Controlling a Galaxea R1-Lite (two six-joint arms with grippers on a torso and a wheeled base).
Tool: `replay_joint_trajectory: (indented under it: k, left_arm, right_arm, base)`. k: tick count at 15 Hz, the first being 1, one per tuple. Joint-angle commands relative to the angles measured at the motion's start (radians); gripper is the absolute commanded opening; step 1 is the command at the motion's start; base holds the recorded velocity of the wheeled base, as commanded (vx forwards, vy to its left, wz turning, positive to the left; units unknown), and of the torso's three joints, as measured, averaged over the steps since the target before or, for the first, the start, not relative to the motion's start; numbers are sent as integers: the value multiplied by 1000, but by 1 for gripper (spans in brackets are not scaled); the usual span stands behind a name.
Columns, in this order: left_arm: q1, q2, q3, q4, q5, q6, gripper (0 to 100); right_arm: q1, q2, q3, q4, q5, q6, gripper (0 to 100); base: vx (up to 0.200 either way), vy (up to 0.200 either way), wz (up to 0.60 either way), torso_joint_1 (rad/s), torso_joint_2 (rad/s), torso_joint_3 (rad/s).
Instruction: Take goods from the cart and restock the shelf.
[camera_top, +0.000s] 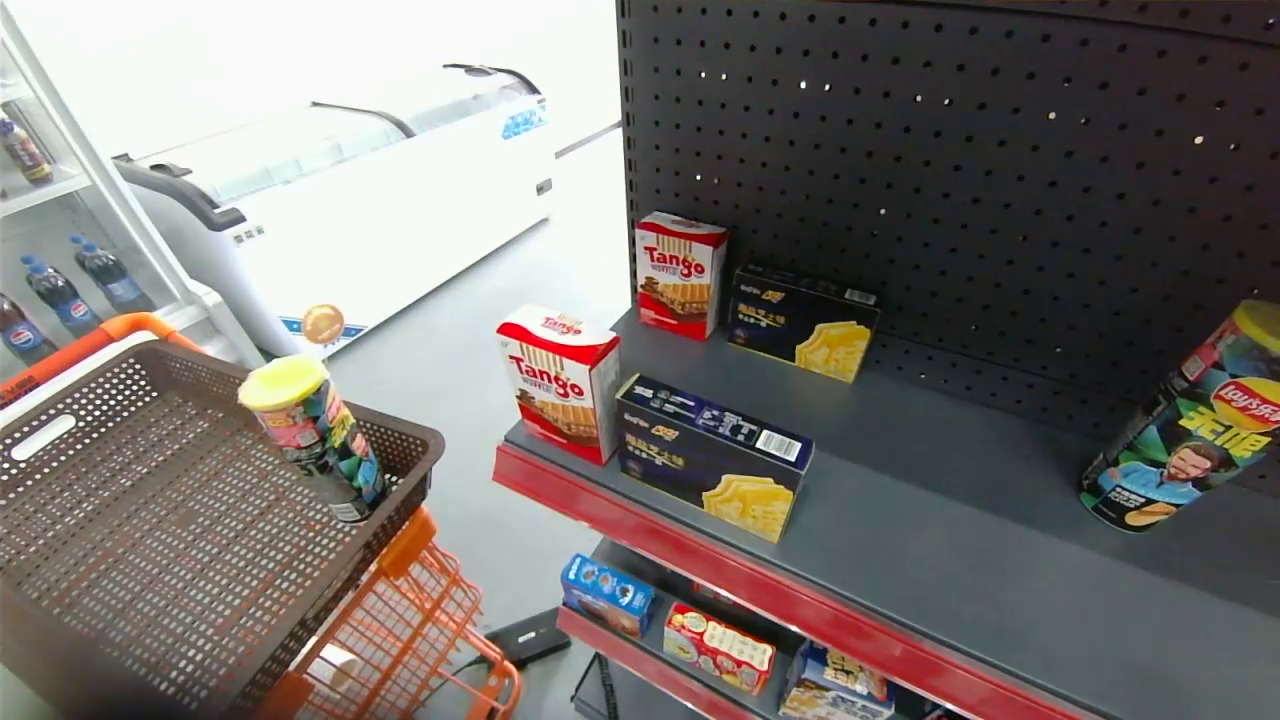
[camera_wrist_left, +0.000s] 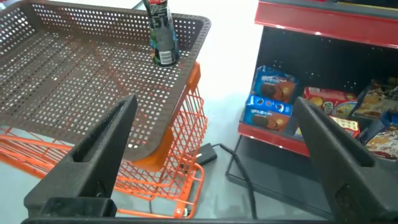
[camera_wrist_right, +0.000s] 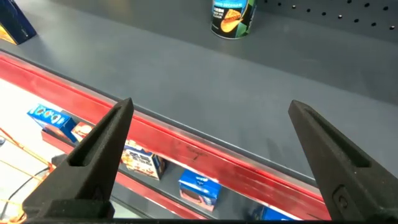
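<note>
Yellow-lidded chip can (camera_top: 312, 435) stands in the cart basket (camera_top: 120, 500); second can (camera_top: 1190, 420) on the shelf (camera_top: 950, 540).
Left hand (camera_wrist_left: 212, 106) and right hand (camera_wrist_right: 209, 106) both gape wide, empty.

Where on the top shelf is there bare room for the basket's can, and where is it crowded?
Free: the wide stretch of shelf between the front dark box and the standing can. Crowded: the left end, with the front red box, rear red box and rear dark box close by.

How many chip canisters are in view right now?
2. One canister stands in the cart's brown basket; the other canister stands on the shelf, far to the robot's right. Others may be hidden.
</note>
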Motion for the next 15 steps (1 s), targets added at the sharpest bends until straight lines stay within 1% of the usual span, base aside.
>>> replay_joint_trajectory:
  k: [1, 2, 3, 4, 5, 6, 7, 8, 9, 10, 11, 12, 13, 14, 15]
  left_arm:
    - [3, 1, -58, 5, 7, 31, 100]
    - [5, 66, -140, 22, 10, 59, 100]
    - [5, 208, -236, 51, 26, 55, 100]
    - [5, 244, -261, 50, 36, 48, 100]
    - [5, 412, -322, 45, 78, 25, 100]
    - [5, 489, -337, 28, 81, 22, 100]
    - [5, 564, -347, -4, 81, 16, 100]
    - [6, 650, -354, -56, 81, 3, 100]
    - [18, 728, -362, -124, 81, -6, 100]
    - [32, 837, -367, -236, 82, -6, 100]
    - [91, 935, -370, -309, 72, -4, 100]
    - [147, 983, -374, -334, 53, 0, 100]
    - [196, 1023, -377, -352, 26, 13, 100]
    - [232, 1115, -394, -369, -8, 79, 100]
    - [232, 1161, -390, -374, -14, 86, 100]
  right_arm:
    - [0, 1, 0, 0, 0, 0, 100]
    - [0, 1, 0, 0, 0, 0, 100]
    - [0, 1, 0, 0, 0, 0, 100]
    - [0, 1, 0, 0, 0, 0, 100]
    - [0, 1, 0, 0, 0, 0, 100]
    - [0, 1, 0, 0, 0, 0, 100]
    - [0, 1, 0, 0, 0, 0, 100]
    - [0, 1, 0, 0, 0, 0, 100]
    - [0, 1, 0, 0, 0, 0, 100]
    - [0, 1, 0, 0, 0, 0, 100]
    - [0, 1, 0, 0, 0, 0, 100]
    - [0, 1, 0, 0, 0, 0, 100]
    - [0, 1, 0, 0, 0, 0, 100]
    - [0, 1, 0, 0, 0, 0, 100]
    - [0, 1, 0, 0, 0, 0, 100]
  base:
    - [0, 0, 0, 0, 0, 0]
    - [0, 0, 0, 0, 0, 0]
    - [0, 0, 0, 0, 0, 0]
    - [0, 0, 0, 0, 0, 0]
    - [0, 0, 0, 0, 0, 0]
    - [0, 0, 0, 0, 0, 0]
    - [0, 0, 0, 0, 0, 0]
    - [0, 0, 0, 0, 0, 0]
    - [0, 0, 0, 0, 0, 0]
    - [0, 0, 0, 0, 0, 0]
    - [0, 0, 0, 0, 0, 0]
    - [0, 0, 0, 0, 0, 0]
    - [0, 0, 0, 0, 0, 0]
    - [0, 0, 0, 0, 0, 0]
    - [0, 0, 0, 0, 0, 0]
